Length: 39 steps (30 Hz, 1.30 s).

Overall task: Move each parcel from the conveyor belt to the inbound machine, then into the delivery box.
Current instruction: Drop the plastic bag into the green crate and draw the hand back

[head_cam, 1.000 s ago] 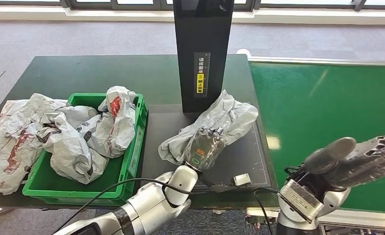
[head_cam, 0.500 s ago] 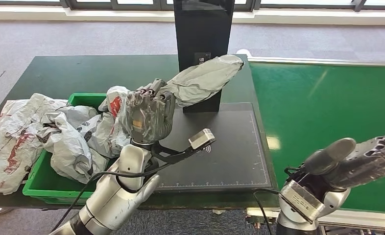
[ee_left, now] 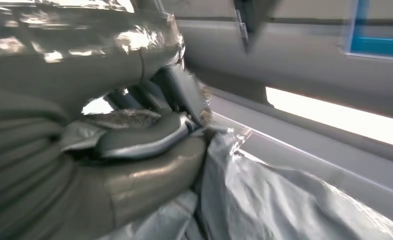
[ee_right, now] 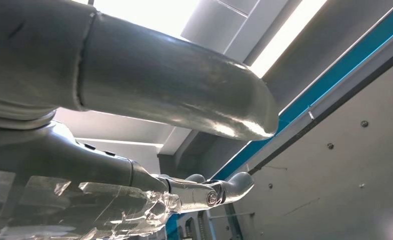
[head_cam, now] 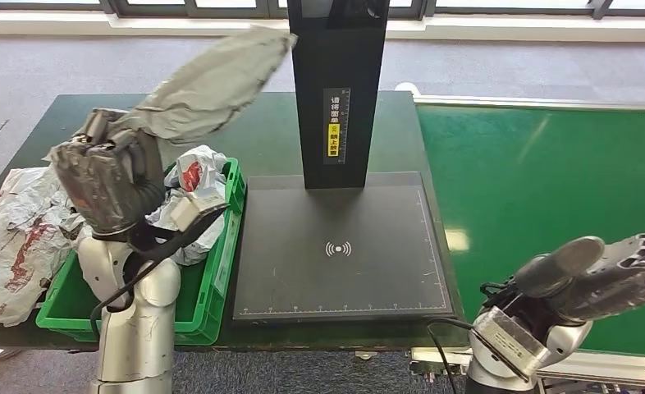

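Grey plastic parcel (head_cam: 212, 82) rises above the green delivery box (head_cam: 221, 271), clenched in the robot's left hand (head_cam: 106, 180); its right hand (head_cam: 606, 271) hovers over the green conveyor belt (head_cam: 541, 180), fingers extended, holding nothing.

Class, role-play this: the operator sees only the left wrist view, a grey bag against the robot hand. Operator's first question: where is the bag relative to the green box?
Observer: The left robot hand holds the bag in the air above the green box.
Operator: Is the scanner plate clear?
Observer: Yes, the black plate has nothing on it.
Operator: And the other arm?
Observer: The right robot hand holds nothing, over the green belt.
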Each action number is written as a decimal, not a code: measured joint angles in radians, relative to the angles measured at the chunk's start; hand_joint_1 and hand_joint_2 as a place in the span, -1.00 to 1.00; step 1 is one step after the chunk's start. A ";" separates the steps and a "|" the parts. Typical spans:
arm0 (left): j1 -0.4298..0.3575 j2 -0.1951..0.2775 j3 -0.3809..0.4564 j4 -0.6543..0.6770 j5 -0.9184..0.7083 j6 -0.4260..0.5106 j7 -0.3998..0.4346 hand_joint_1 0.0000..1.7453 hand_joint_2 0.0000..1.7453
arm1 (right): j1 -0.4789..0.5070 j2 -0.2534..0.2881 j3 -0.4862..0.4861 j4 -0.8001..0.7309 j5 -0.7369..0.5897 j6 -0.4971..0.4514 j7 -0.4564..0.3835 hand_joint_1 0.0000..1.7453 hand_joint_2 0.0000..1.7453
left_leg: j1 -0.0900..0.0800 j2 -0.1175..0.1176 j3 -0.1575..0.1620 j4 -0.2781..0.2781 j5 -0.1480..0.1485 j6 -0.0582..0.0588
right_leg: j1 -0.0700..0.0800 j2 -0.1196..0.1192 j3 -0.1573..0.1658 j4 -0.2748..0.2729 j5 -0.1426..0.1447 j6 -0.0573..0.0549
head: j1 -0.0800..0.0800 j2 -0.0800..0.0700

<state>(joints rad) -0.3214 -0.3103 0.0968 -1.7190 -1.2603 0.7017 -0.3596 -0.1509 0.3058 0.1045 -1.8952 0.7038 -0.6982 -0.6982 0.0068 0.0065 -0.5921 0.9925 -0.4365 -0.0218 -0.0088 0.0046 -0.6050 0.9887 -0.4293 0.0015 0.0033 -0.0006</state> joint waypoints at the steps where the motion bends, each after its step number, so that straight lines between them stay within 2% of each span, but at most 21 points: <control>1: 0.005 -0.004 0.038 -0.024 0.005 0.000 -0.007 1.00 1.00 | 0.001 0.000 0.000 0.000 -0.001 0.000 0.000 -1.00 -1.00 | 0.000 0.000 0.000 0.000 0.000 0.000 | 0.000 0.000 0.000 0.000 0.000 0.000 | 0.000 0.000; 7: 0.041 -0.007 0.268 -0.101 0.192 0.000 -0.152 1.00 1.00 | 0.005 -0.001 -0.005 0.000 -0.010 0.000 0.000 -1.00 -1.00 | 0.000 0.000 0.001 -0.001 -0.001 -0.001 | 0.000 0.000 0.000 0.000 -0.001 -0.002 | 0.000 0.000; 15: 0.051 -0.013 0.395 -0.104 0.179 -0.001 -0.155 1.00 1.00 | 0.012 -0.001 -0.013 0.000 -0.021 0.000 0.000 -1.00 -1.00 | 0.000 -0.001 0.001 0.000 -0.001 -0.001 | -0.001 -0.001 0.000 0.000 -0.001 -0.002 | 0.000 0.000; 18: 0.052 -0.014 0.414 -0.095 0.131 -0.001 -0.113 1.00 1.00 | 0.014 -0.001 -0.021 0.000 -0.022 0.000 0.000 -1.00 -1.00 | 0.000 -0.001 0.001 0.000 -0.001 -0.001 | -0.001 -0.001 0.001 0.000 -0.001 -0.002 | 0.000 0.000; 25: 0.065 -0.014 0.398 -0.077 -0.038 -0.001 0.091 1.00 1.00 | 0.033 -0.004 -0.022 0.000 -0.022 0.000 0.000 -1.00 -1.00 | 0.000 -0.001 0.001 0.000 -0.001 -0.001 | 0.000 -0.001 0.000 0.000 -0.001 -0.002 | 0.000 0.000; 30: 0.065 -0.014 0.371 -0.065 -0.066 -0.001 0.121 1.00 1.00 | 0.034 -0.004 -0.022 0.000 -0.022 0.000 0.000 -1.00 -1.00 | 0.000 -0.001 0.001 0.000 -0.001 -0.001 | 0.000 -0.001 0.000 0.000 -0.001 -0.002 | 0.000 0.000; 31: 0.065 -0.014 0.369 -0.064 -0.067 -0.001 0.122 0.59 1.00 | 0.034 -0.004 -0.022 0.000 -0.022 0.000 0.000 -1.00 -1.00 | 0.000 -0.001 0.001 0.000 -0.001 -0.001 | 0.000 -0.001 0.000 0.000 -0.001 -0.002 | 0.000 0.000; 34: 0.065 -0.014 0.366 -0.060 -0.071 -0.001 0.123 -0.92 1.00 | 0.034 -0.004 -0.022 0.000 -0.022 0.000 0.000 -1.00 -1.00 | 0.000 -0.001 0.001 0.000 -0.001 -0.001 | 0.000 -0.001 0.000 0.000 -0.001 -0.002 | 0.000 0.000; 35: 0.065 -0.014 0.364 -0.057 -0.073 -0.001 0.123 -1.00 1.00 | 0.034 -0.004 -0.022 0.000 -0.022 0.000 0.000 -1.00 -1.00 | 0.000 -0.001 0.001 0.000 -0.001 -0.001 | 0.000 -0.001 0.000 0.000 -0.001 -0.002 | 0.000 0.000; 39: 0.066 -0.014 0.346 -0.028 -0.089 -0.001 0.128 -1.00 1.00 | 0.034 -0.004 -0.022 0.000 -0.020 0.000 0.000 -1.00 -1.00 | 0.000 -0.001 0.001 0.000 -0.001 -0.001 | 0.000 -0.001 0.001 0.000 -0.001 -0.002 | 0.000 0.000</control>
<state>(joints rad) -0.2550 -0.3245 0.4429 -1.7470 -1.3490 0.7004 -0.2312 -0.1169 0.3014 0.0823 -1.8956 0.6837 -0.6981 -0.6977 0.0067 0.0056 -0.5910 0.9922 -0.4374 -0.0231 -0.0091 0.0039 -0.6045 0.9885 -0.4306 -0.0004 0.0033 -0.0007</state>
